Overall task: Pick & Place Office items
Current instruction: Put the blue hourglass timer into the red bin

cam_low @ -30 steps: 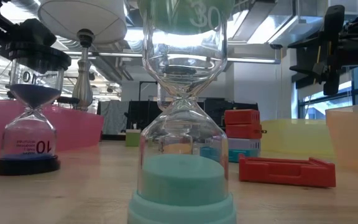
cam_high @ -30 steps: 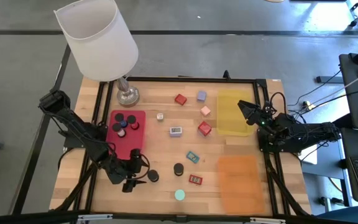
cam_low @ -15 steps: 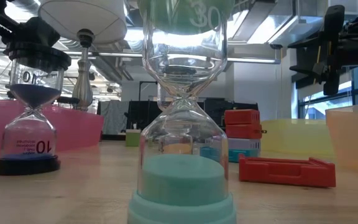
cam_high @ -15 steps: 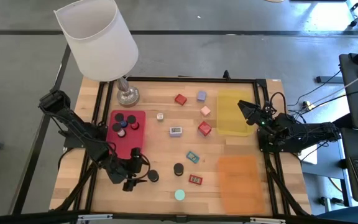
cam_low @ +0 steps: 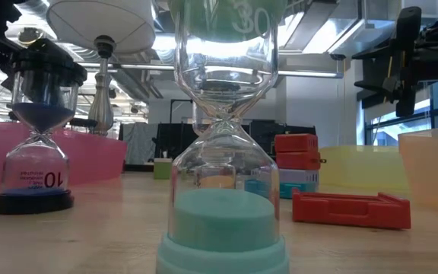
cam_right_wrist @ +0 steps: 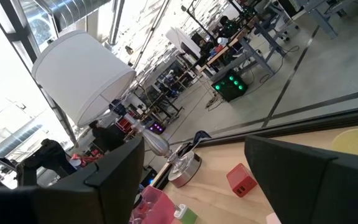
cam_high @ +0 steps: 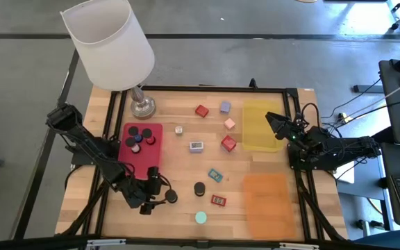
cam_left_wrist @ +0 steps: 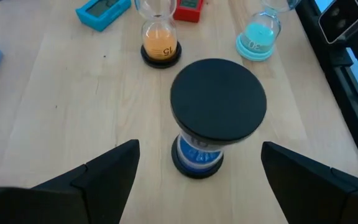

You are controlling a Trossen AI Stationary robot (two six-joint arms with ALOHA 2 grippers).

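Note:
A black-capped hourglass with blue sand point(cam_left_wrist: 218, 111) stands upright on its base on the wooden table, near the front left point(cam_high: 171, 197). My left gripper point(cam_high: 160, 194) is open, slanting down at it. One finger point(cam_left_wrist: 107, 171) stands on either side of the hourglass. Beyond it stand an orange-sand hourglass point(cam_left_wrist: 160, 43) and a teal one point(cam_left_wrist: 258, 38). My right gripper point(cam_high: 272, 122) waits open, raised over the yellow mat's edge.
The red mat point(cam_high: 144, 160), with black round pieces on it, lies just behind my left gripper. A lamp point(cam_high: 142, 104) stands at the far left. Red, pink and lavender blocks point(cam_high: 228, 143), a white rectangle point(cam_high: 196, 145) and a teal one point(cam_high: 215, 174) lie mid-table. The orange mat point(cam_high: 266, 201) lies to the right.
My left gripper has eased a little downward and toward the blue-sand hourglass, staying open. The hourglass has not moved.

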